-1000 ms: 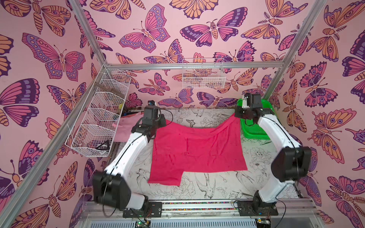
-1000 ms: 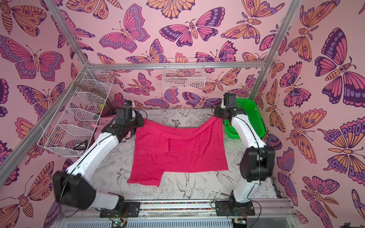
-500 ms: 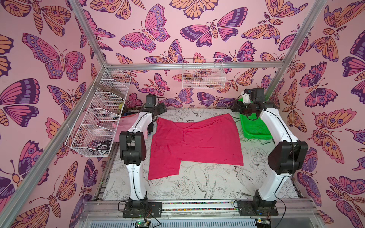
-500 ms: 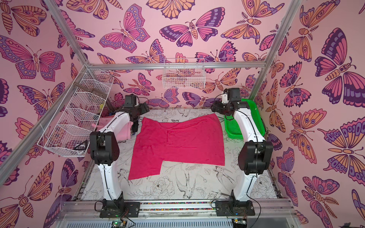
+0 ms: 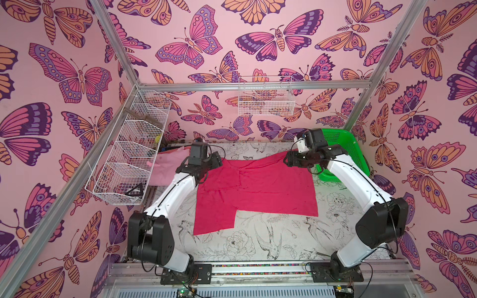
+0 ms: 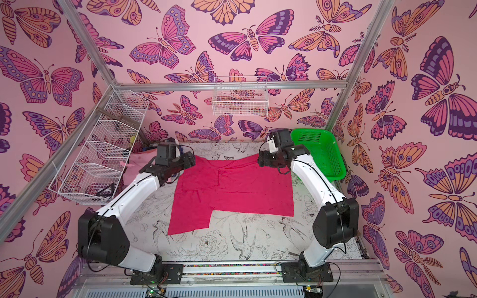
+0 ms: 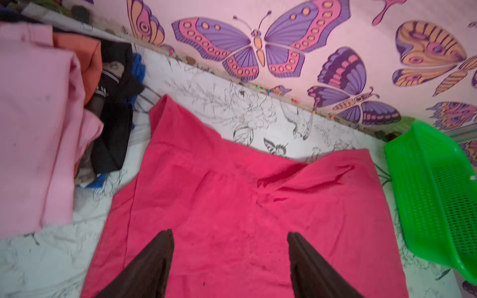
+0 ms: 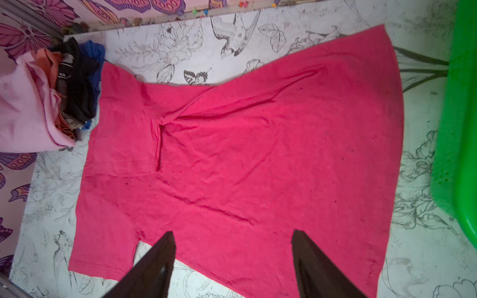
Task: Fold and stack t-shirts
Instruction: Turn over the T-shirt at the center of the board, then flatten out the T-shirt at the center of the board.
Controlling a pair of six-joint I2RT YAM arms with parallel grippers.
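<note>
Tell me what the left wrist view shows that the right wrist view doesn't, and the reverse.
Left wrist only: the open left gripper, a broad stretch of butterfly wall. Right wrist only: the open right gripper, the notched edge of the crimson shirt. Both: that shirt spread on the table, the clothes pile, the green basket.

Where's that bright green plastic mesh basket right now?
In both top views the green plastic mesh basket sits in the far right corner, just right of the spread crimson cloth t-shirt.
</note>
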